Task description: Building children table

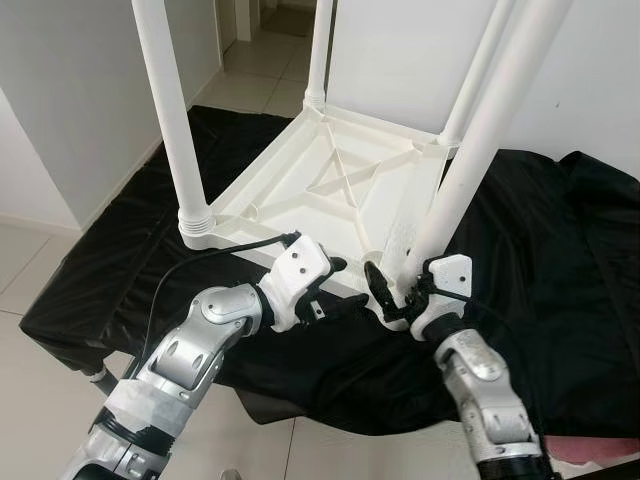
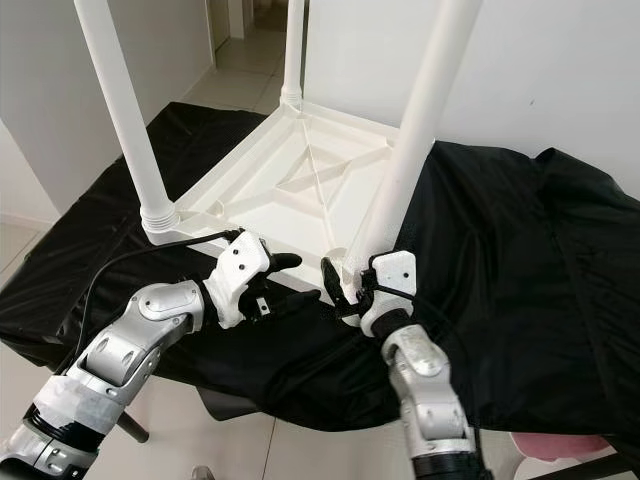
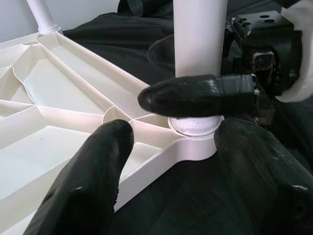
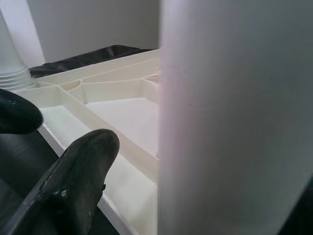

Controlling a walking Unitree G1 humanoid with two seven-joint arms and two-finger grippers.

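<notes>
We see a black cloth (image 1: 560, 250) spread over the surface, with the white plastic children table top (image 1: 330, 180) lying upside down on it, ribbed underside up. Tile floor (image 1: 30, 270) to the left and near side, white wall (image 1: 590, 70) far right.

Three legs already stand in their corner sockets: near-left leg (image 1: 170, 110), far-left leg (image 1: 320, 50), far-right leg (image 1: 485, 65). The fourth leg (image 1: 480, 150) stands at the near-right corner and leans a bit right; in the left wrist view its lower end (image 3: 198, 125) sits at the near-right socket (image 3: 195, 142), but we cannot tell if it is fully pushed home.

Right gripper (image 1: 388, 290) is at the base of that leg, jaws open around the fourth leg as far as we can judge; one black finger (image 3: 200, 95) lies across the leg front. Left gripper (image 1: 340, 285) hovers just left of the same corner over the table edge, jaws open, holding nothing.

Progress: three of four legs in, last one placed at its socket. Left to do, we judge: straighten and press the last leg down, let go, then flip the table upright.
</notes>
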